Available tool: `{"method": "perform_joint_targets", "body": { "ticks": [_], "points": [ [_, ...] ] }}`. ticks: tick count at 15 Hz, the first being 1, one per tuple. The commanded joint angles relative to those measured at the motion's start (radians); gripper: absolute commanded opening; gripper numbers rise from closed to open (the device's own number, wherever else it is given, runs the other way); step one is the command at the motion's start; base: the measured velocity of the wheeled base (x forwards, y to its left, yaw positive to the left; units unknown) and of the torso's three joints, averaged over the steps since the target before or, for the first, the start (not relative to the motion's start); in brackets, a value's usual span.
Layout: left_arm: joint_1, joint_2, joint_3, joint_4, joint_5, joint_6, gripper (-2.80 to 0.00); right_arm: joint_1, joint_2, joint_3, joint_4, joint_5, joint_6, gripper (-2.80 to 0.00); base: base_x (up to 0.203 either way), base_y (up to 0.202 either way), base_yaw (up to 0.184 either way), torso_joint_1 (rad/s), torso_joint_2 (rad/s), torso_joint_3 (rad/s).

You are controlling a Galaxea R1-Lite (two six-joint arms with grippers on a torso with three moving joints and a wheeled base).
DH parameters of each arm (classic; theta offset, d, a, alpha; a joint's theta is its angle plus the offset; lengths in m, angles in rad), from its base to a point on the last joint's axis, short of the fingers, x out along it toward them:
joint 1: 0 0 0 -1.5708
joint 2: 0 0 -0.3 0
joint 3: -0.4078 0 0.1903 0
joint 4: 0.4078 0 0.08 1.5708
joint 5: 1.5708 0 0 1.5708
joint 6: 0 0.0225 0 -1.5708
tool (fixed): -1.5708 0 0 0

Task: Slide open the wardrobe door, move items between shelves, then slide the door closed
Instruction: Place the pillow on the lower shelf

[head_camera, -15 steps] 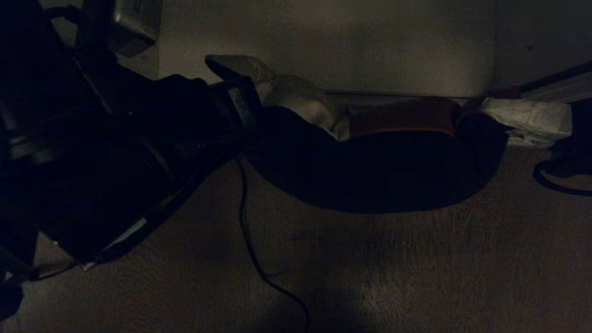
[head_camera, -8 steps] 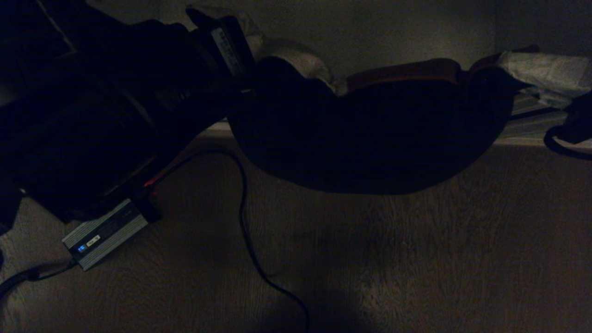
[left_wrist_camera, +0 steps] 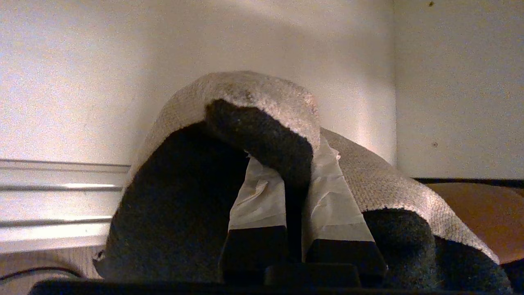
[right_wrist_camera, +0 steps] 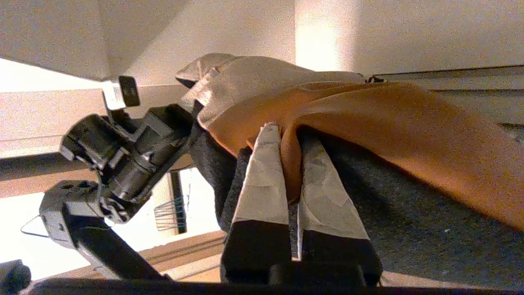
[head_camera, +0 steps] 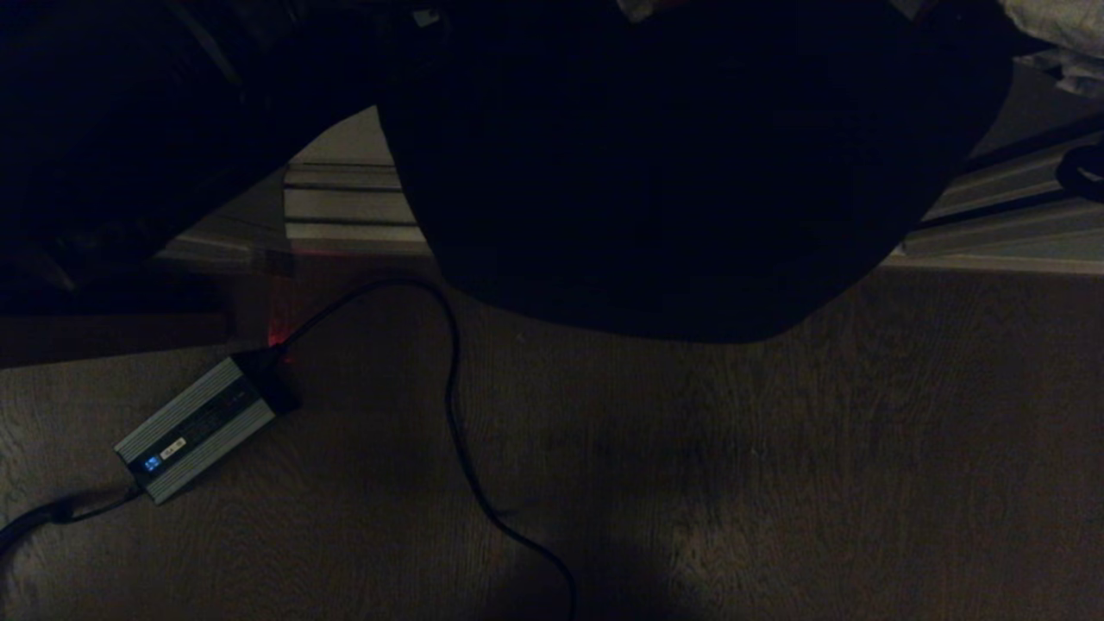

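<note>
Both grippers held one cushion [right_wrist_camera: 409, 123] aloft between them, the left gripper [left_wrist_camera: 292, 180] pinching its cream corner with fingers closed tight and the right gripper [right_wrist_camera: 288, 164] clamped on a fold of its brown band. In the dim head view the cushion's dark underside appeared to hang above the ribbed floor track [head_camera: 345, 203], with a grey power brick [head_camera: 198, 427] and its cable [head_camera: 453, 414] lying on the wood floor [head_camera: 776, 483] nearby.

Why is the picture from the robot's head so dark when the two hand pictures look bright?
Head view: very dim; the cushion is a black mass and the power brick catches light. Left wrist view: warm and bright on the left gripper. Right wrist view: glare washes out one side behind the right gripper.
</note>
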Motion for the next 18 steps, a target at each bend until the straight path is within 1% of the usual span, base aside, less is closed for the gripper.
{"method": "perform_joint_targets", "body": {
  "ticks": [1, 5, 8, 10, 13, 18],
  "points": [
    [0.000, 0.002, 0.004, -0.012, 0.002, 0.004, -2.80, -0.003, 0.001, 0.001, -0.013, 0.000, 0.004, -2.80, 0.000, 0.000, 0.000, 0.000, 0.00, 0.000],
    [0.000, -0.009, 0.025, -0.018, 0.003, -0.005, -2.80, -0.002, 0.008, 0.023, -0.014, 0.003, 0.006, -2.80, 0.000, 0.000, 0.000, 0.000, 0.00, 0.000],
    [-0.001, -0.023, 0.121, -0.020, 0.007, -0.014, -2.80, -0.002, 0.014, 0.085, -0.021, 0.003, 0.006, -2.80, 0.000, 0.000, 0.000, 0.000, 0.00, 0.000],
    [-0.001, -0.022, 0.169, -0.056, 0.008, -0.039, -2.80, -0.002, 0.017, 0.147, -0.041, 0.002, 0.006, -2.80, 0.000, 0.000, 0.000, 0.000, 0.00, 0.000],
    [0.000, -0.022, 0.171, -0.072, 0.009, -0.039, -2.80, -0.002, 0.043, 0.177, -0.078, 0.000, 0.007, -2.80, 0.000, 0.000, 0.000, 0.000, 0.00, 0.000],
    [0.038, -0.020, 0.149, -0.074, 0.009, -0.039, -2.80, -0.005, 0.107, 0.113, -0.101, -0.001, 0.010, -2.80, 0.000, 0.000, 0.000, 0.000, 0.00, 0.000]
  ]
}}
